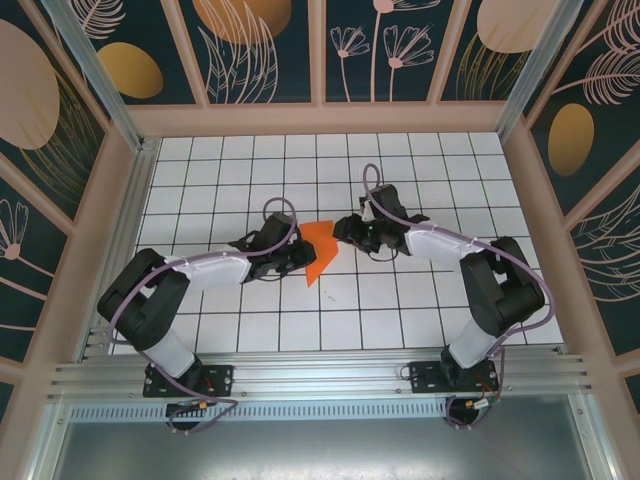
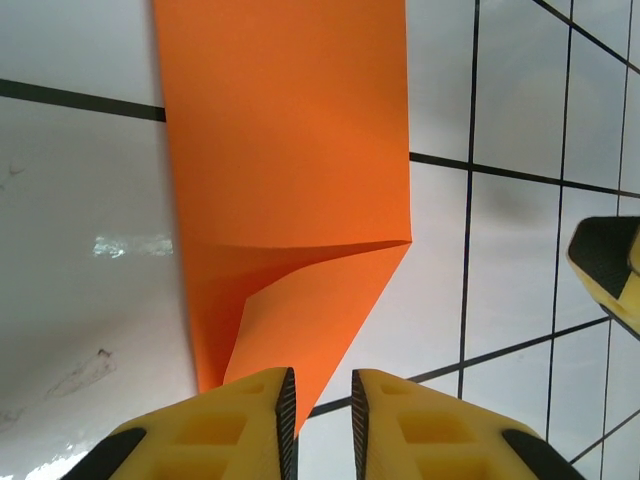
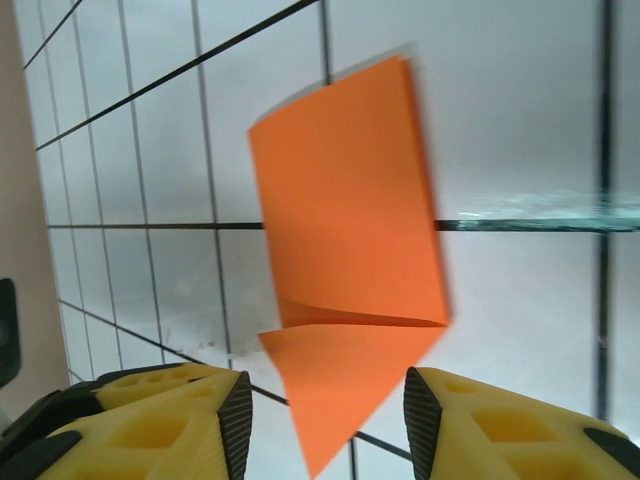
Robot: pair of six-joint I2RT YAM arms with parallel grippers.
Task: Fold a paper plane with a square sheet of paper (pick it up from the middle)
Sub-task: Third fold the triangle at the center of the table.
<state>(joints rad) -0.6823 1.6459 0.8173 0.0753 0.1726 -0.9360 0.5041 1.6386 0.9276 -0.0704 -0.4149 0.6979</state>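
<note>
Orange square sheet of paper (image 1: 320,252), folded, lies mid-desk (image 1: 400,310). The left end effector (image 2: 321,388) is narrowly apart at its corner; the right end effector (image 3: 328,392) is wide apart around its tip.

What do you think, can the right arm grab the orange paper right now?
Probably yes. The right tool has its fingers apart, and the orange paper points its folded tip into the gap between them, with nothing blocking. The left tool sits close at the paper's other side and might crowd it.
</note>
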